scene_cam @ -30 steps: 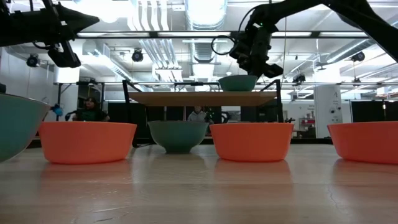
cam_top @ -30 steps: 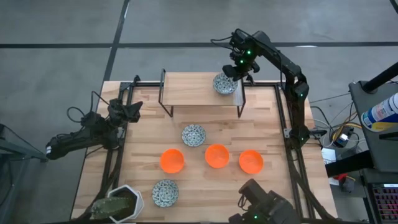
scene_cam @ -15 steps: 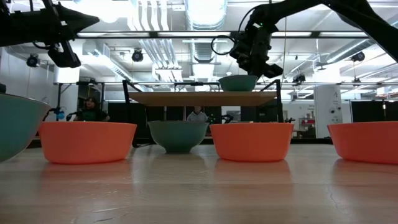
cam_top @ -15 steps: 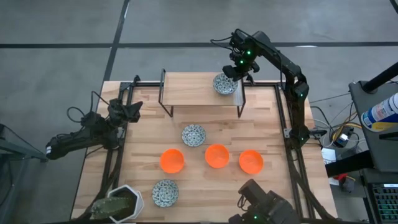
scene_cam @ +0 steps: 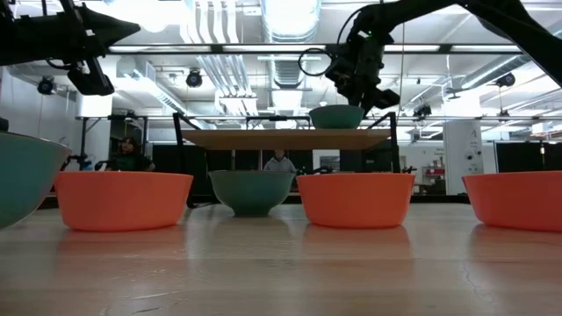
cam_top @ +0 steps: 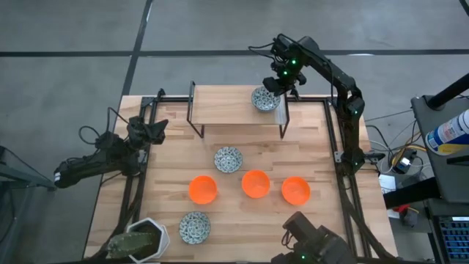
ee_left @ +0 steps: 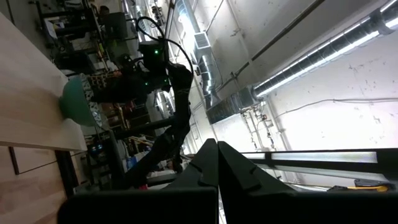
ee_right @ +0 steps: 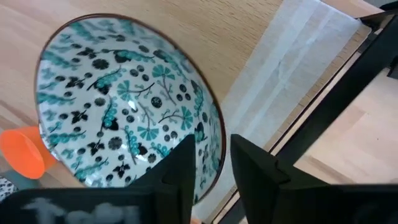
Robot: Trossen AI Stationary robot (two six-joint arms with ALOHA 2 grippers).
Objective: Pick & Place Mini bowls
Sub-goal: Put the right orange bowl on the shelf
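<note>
Three orange mini bowls stand in a row on the table. Two patterned bowls stand near them. A third patterned bowl rests by its base on the raised wooden shelf at the far side. My right gripper hangs over that bowl's right rim. It is open a little, one finger inside the rim and one outside, with room on both sides. My left gripper waits shut at the table's left edge.
The shelf stands on black metal legs, with a pale strip along its right end. A white hexagonal plant pot sits at the near left corner. Black frame rails run along the table's left and right sides.
</note>
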